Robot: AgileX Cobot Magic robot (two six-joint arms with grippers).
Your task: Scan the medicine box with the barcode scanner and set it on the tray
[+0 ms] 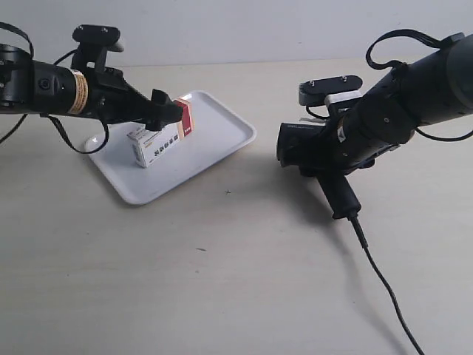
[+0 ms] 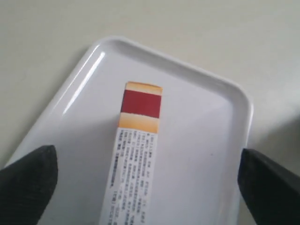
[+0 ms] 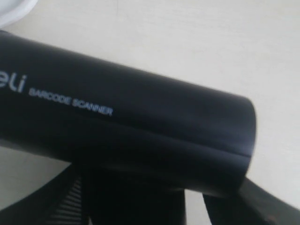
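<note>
Medicine box (image 2: 136, 154) lies on the white tray (image 1: 222, 137), red-banded end away from the wrist, between the left pincer's (image 1: 167, 112) fingers (image 2: 28, 180) and touching neither; pincer spread wide, gripping nothing. Left arm reaches in low and near level over the tray. Right arm slopes down well apart, right pincer (image 1: 334, 140) clenched on the barcode scanner (image 1: 307, 148), its cable (image 1: 384, 285) trailing across the table (image 1: 222, 281).

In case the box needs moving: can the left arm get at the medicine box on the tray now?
Probably yes. The left claw hangs open right over the medicine box, one finger at each side, and no other thing on the tray is in the way.
</note>
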